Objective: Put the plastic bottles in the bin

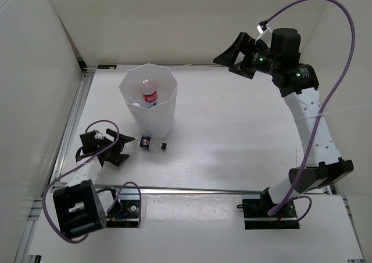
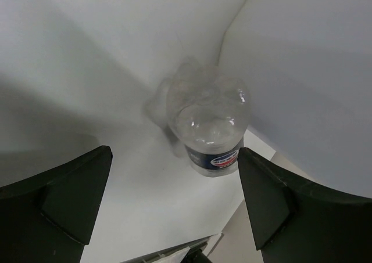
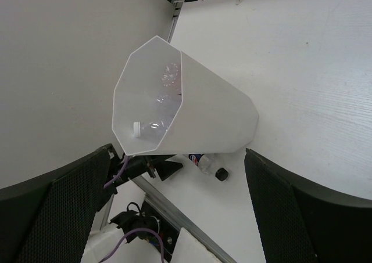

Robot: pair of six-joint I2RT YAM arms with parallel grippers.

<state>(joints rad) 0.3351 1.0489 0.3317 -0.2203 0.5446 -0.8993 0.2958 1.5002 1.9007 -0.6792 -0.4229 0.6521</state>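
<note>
Plastic bottle point(image 1: 151, 143), black-capped, lies on its side at the bin's point(image 1: 156, 122) 6 o'clock. Probably light, slick and crushable, so grip mid-label. Left gripper point(image 1: 127, 148) spread at its 9 o'clock; right gripper point(image 1: 228, 62) spread, empty, aloft.

Lab cell: white walls point(image 1: 32, 71), alu rails point(image 1: 192, 188).

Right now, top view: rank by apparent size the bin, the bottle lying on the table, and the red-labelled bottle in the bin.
1. bin: by far the largest.
2-3. bottle lying on the table and red-labelled bottle: these look about alike. The red one is partly hidden inside the bin, so I won't rank them.
</note>
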